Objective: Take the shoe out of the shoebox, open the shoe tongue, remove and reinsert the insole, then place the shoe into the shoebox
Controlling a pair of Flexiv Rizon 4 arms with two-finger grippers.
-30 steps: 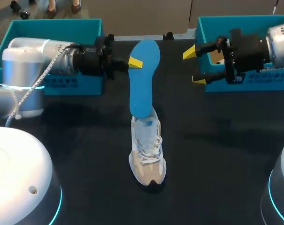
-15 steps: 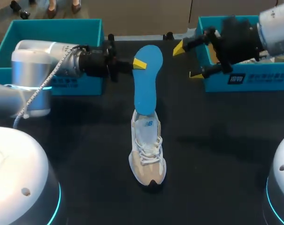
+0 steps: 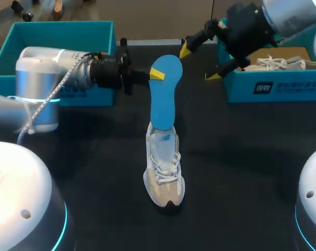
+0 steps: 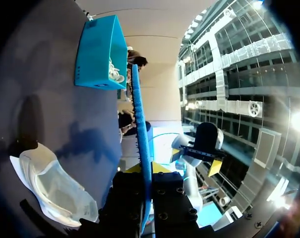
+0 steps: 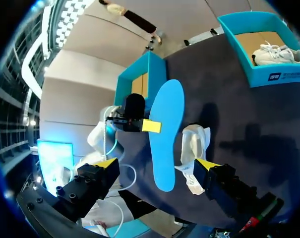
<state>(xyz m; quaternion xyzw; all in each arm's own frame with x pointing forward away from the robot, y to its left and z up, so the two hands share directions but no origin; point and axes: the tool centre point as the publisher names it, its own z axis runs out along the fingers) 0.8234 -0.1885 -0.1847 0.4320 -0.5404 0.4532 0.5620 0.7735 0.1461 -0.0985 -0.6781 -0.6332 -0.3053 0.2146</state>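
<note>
As shoe (image 3: 164,170) sits on tabletop (image 3: 241,172) with insole (image 3: 163,91) pulled nearly out, right hand (image 3: 198,63) comes across toward it
Nearest: pale shoe, toe toward camera, upright mid tabletop, outside either box. Blue insole rises from its opening, lower end at the collar, can't tell if still tucked in; over the last second its top has tipped a bit right. Next, left hand (image 3: 156,73) clamped on insole's upper part, a finger each side, barely moved. Beyond it right hand, fingers spread with nothing between, has left its spot over right shoebox (image 3: 262,89) and swung inward, now near insole top, not touching. A second shoe (image 3: 278,64) lies in that box; left shoebox (image 3: 58,31) sits behind left arm. Likely meaning: removal about done, right hand setting up to help with reinsertion
</note>
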